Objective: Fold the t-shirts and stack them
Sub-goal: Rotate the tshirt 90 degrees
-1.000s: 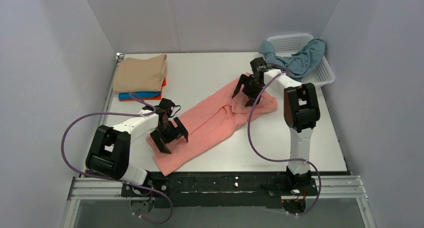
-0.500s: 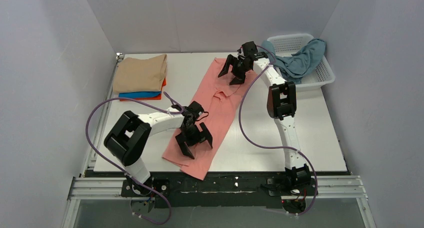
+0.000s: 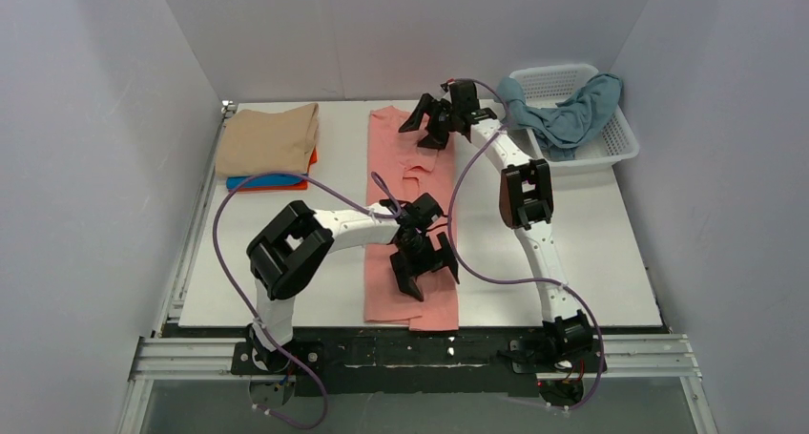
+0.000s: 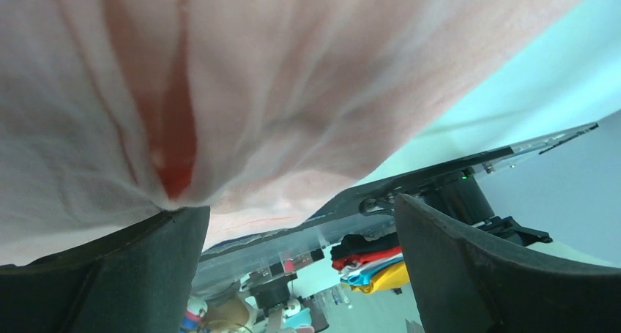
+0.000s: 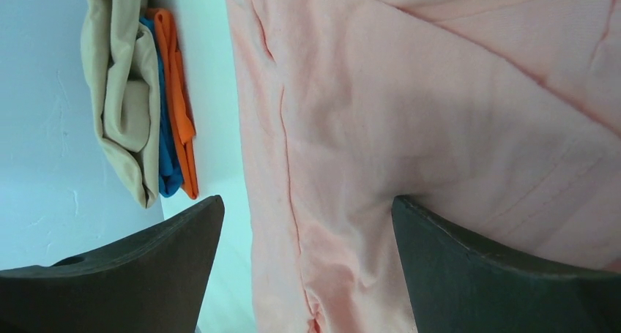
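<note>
One pink t-shirt (image 3: 393, 148) lies flat across the counter (image 3: 591, 253), far edge to near edge. The left gripper (image 3: 425, 278) is over its near half and the right gripper (image 3: 425, 126) at its far end, both with jaws apart. The folded shirts (image 3: 267, 138) are stacked at the far left corner.

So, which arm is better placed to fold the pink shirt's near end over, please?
Left: the left gripper sits open over the pink shirt's near half, while the right gripper is at its far end.
</note>
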Motion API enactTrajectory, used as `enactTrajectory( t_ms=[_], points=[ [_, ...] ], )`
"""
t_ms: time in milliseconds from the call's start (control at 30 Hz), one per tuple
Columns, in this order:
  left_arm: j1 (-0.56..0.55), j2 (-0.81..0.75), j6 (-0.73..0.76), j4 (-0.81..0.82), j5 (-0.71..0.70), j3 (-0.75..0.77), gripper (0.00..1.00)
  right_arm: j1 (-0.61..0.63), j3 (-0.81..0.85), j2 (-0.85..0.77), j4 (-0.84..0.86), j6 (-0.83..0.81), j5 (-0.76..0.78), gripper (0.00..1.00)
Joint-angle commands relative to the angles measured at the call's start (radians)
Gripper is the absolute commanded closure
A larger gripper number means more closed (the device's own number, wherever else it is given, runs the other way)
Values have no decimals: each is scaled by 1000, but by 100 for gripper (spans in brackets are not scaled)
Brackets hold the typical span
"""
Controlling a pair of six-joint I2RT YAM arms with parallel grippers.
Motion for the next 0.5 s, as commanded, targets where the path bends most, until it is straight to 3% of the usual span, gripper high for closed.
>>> enactTrajectory(
  t_ms=[0, 267, 467],
  points=[
    [-13, 80, 61, 61, -138, 7, 2, 1, 40, 36, 99, -42, 30, 6],
    [-30, -76, 173, -8, -137, 10, 2, -18, 24, -167, -9, -235, 90, 3],
    [-68, -322, 308, -123, -248, -66, 2, -21, -248, -471, -12, -298, 139, 3]
  ],
)
